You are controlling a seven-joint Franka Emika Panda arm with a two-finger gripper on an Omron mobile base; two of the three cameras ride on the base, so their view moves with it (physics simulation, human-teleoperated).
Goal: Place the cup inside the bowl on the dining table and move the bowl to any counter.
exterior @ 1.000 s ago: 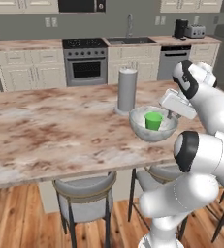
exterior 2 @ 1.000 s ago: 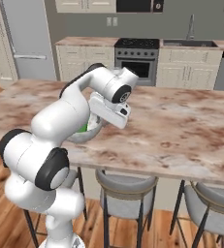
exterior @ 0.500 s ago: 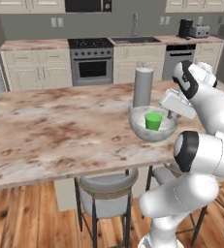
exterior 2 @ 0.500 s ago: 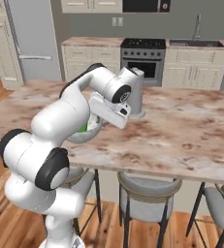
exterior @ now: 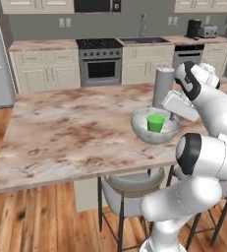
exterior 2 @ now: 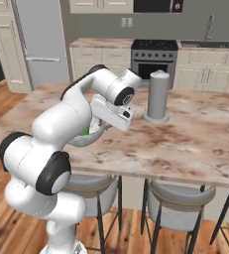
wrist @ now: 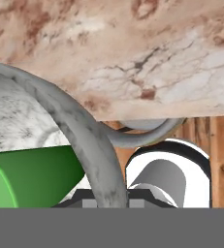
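Gripper [exterior: 173,116] nearly closed, pinching the right rim of the bowl [exterior: 153,129]; in the hand view the rim wall [wrist: 87,145] runs straight down between the finger tips, one finger inside, one outside. Whether the bowl is raised off the tabletop or resting on it, cannot tell. Green cup [exterior: 156,122] stands upright inside the bowl, near its middle. Bowl sits over the near edge of the dining table [exterior: 66,128], toward its right end. Tall grey cylinder [exterior: 163,87] stands on the table just beyond the bowl. Grey stool [exterior: 129,189] tucked under the near edge, below the bowl. Stove [exterior: 101,61] and counter [exterior: 41,46] along the far wall.
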